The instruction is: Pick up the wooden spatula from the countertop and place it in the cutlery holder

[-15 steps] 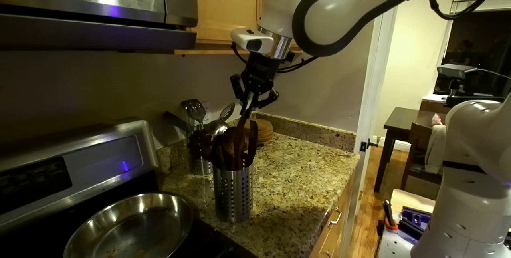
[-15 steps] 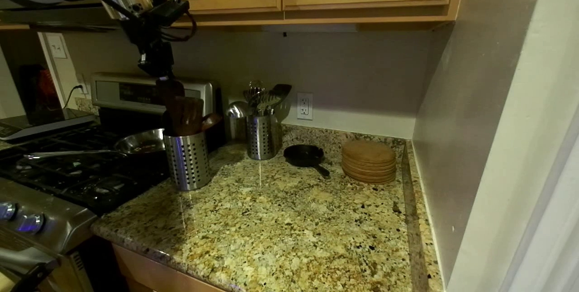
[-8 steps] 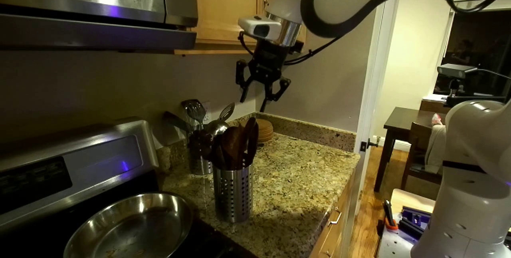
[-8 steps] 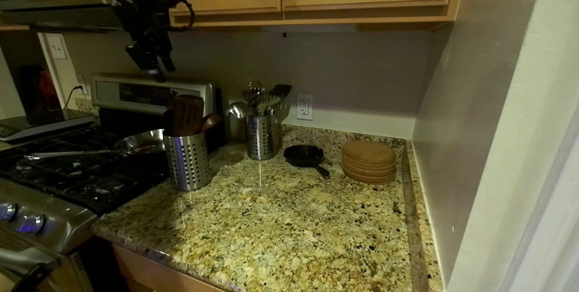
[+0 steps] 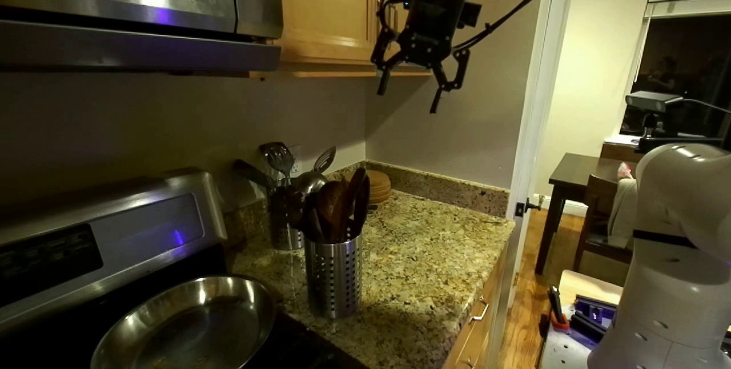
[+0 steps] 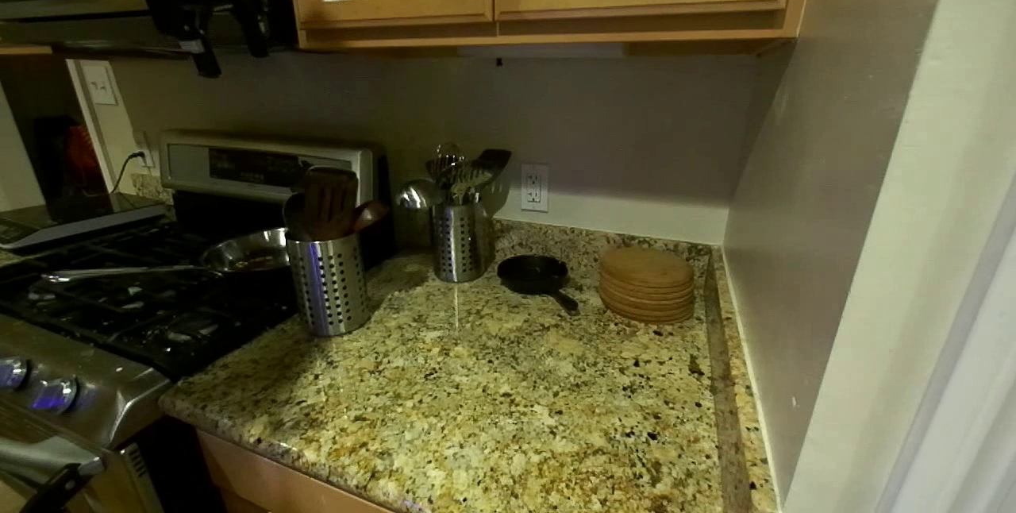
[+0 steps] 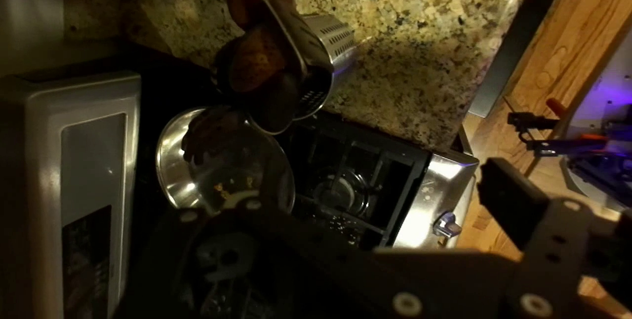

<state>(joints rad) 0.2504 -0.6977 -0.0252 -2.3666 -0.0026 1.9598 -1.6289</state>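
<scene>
The long dark-brown wooden spatula [image 5: 347, 203] stands in the silver cylindrical cutlery holder [image 5: 334, 280] of perforated steel, leaning among other brown wooden utensils [image 5: 328, 203]; in the wrist view I cannot tell it from these. A second ago the black two-fingered tool [image 5: 408, 97] held it by its upper end; now it has been let go and its top sits a little lower. The tool's fingers [image 5: 383, 80] are spread wide: half a second ago they hung just above the utensils, and now they are higher and well clear, the tool's body crossing in front of the light-brown wooden cabinet [image 5: 325, 12] in an exterior view. The holder has kept its place on the speckled tan-and-brown granite surface [image 6: 508, 386]. Unmoved too are a second, similar steel cup [image 6: 460, 247] behind it, the small black skillet [image 6: 532, 273], the stack of round orange-brown discs [image 6: 647, 287] and the round silver steel pan [image 5: 194, 329] on the black-and-steel stove [image 6: 103, 378].
</scene>
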